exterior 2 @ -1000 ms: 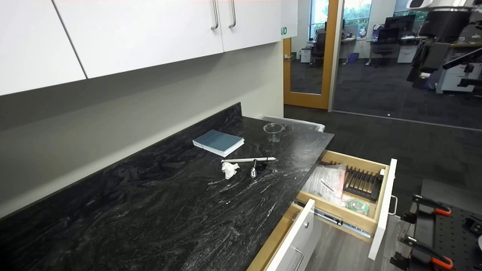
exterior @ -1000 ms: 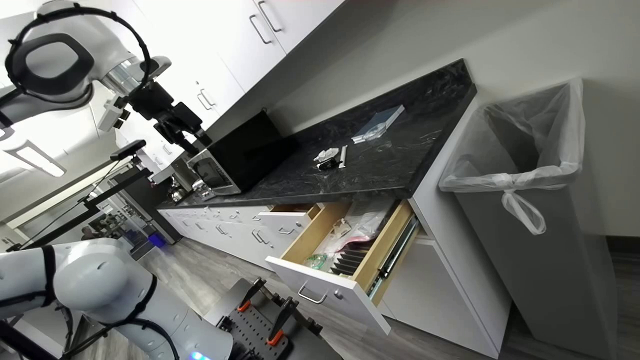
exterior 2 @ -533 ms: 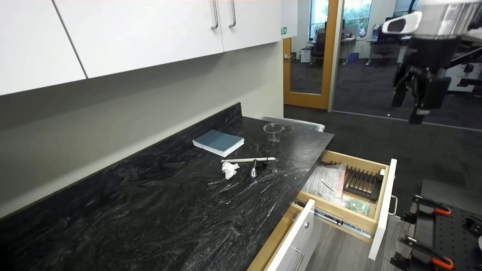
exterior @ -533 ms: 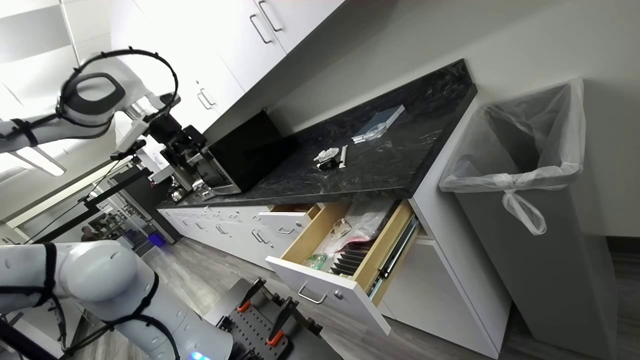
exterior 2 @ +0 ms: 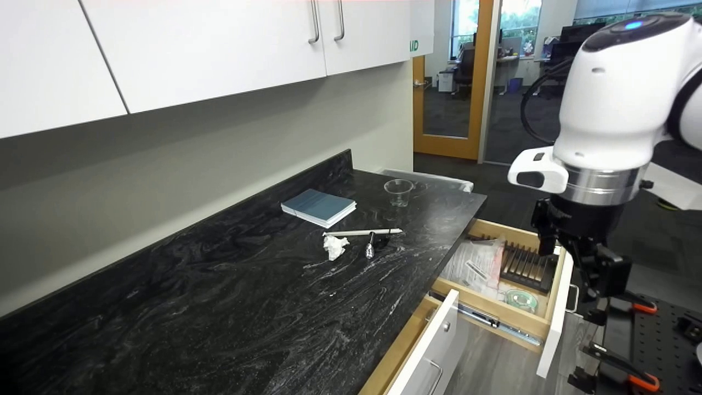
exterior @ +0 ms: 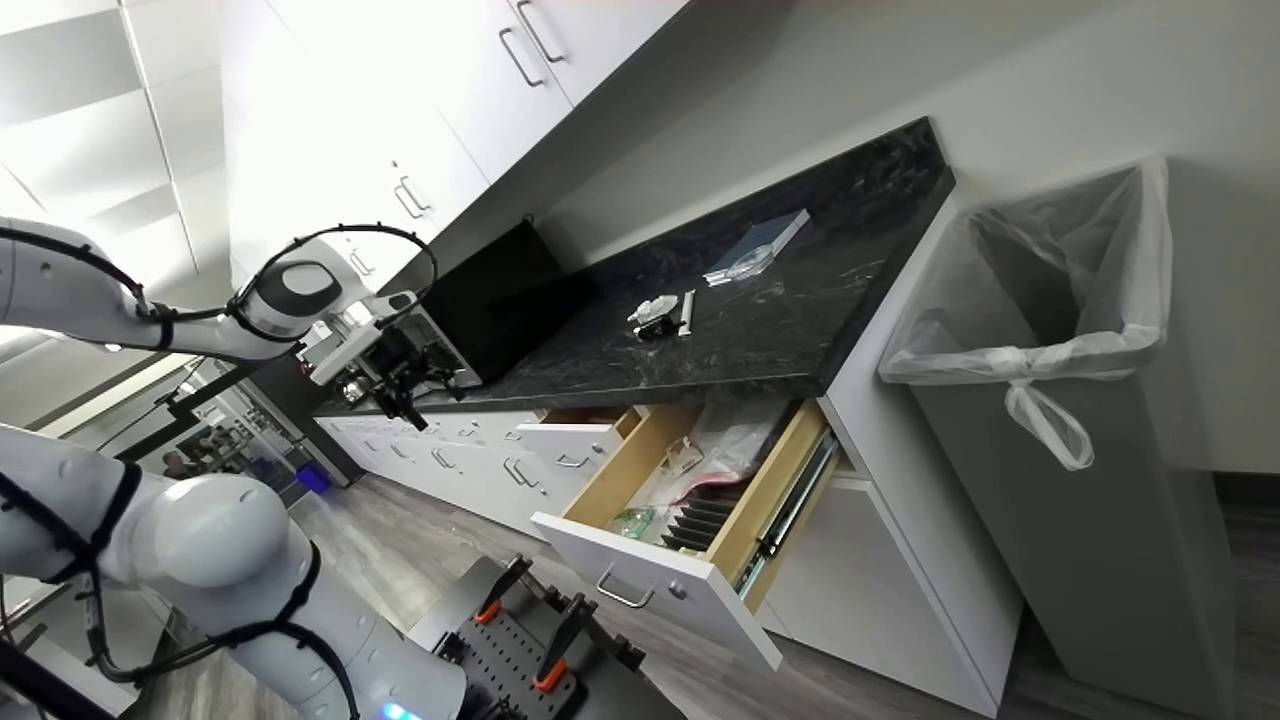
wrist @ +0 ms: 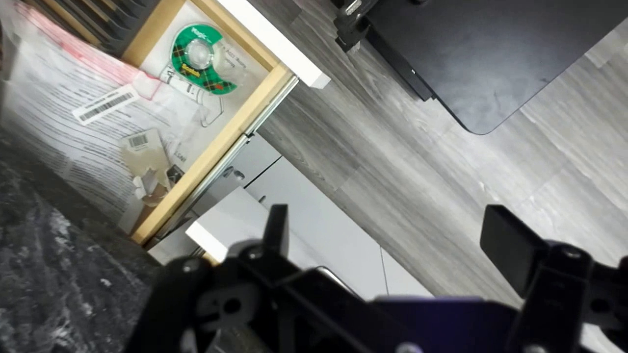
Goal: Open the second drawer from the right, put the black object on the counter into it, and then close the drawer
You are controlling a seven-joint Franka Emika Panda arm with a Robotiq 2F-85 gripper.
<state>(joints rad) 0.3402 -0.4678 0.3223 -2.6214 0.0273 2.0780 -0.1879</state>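
Note:
The second drawer from the right, white with a light wood inside, is partly open in both exterior views [exterior: 565,440] [exterior 2: 430,351]; its white front also shows in the wrist view [wrist: 230,220]. A small black object lies on the dark counter beside crumpled white paper and a white stick in both exterior views [exterior: 655,328] [exterior 2: 381,241]. The counter's edge shows in the wrist view [wrist: 59,274]. My gripper is open and empty in both exterior views [exterior: 437,402] [exterior 2: 581,271] and the wrist view [wrist: 387,225]. It hangs outside the drawer fronts, above the floor.
The rightmost drawer [exterior: 650,575] stands wide open with a bag, tape [wrist: 201,56] and black dividers. A blue booklet [exterior 2: 318,206] and clear cup [exterior 2: 398,192] stand on the counter. A lined bin [exterior: 1130,340], microwave [exterior: 510,300], upper cabinets [exterior 2: 219,49] and orange-tipped clamps [exterior 2: 641,307] are near.
The arm has swung in and lowered my gripper from high up to near drawer height, beside the open drawer fronts. The drawers and the things on the counter have not moved.

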